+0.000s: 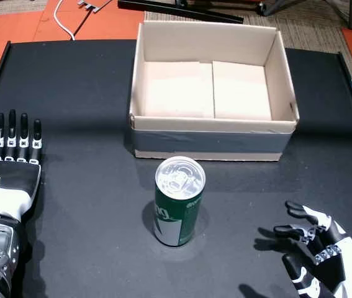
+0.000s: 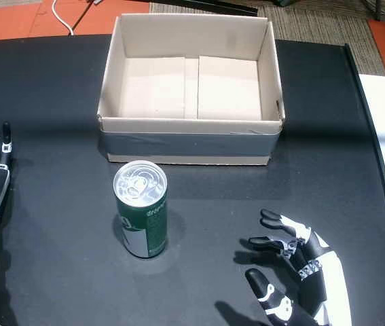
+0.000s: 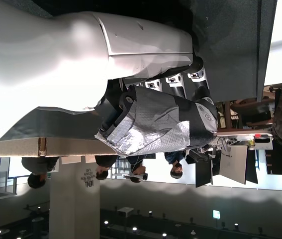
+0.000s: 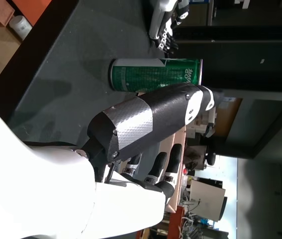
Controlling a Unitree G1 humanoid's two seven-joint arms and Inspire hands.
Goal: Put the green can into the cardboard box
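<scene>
Lower centre of frame: upright green aluminium can point(image 1: 179, 202) stands untouched before the empty open cardboard box point(image 1: 213, 133). Right hand point(image 1: 318, 254), fingers spread, and flat left hand point(image 1: 13, 162) grasp nothing. Everything is left.

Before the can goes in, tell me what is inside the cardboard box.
The cardboard box holds nothing visible: both head views show only its bare flap floor. The near wall hides a thin strip of the floor right behind it.
</scene>
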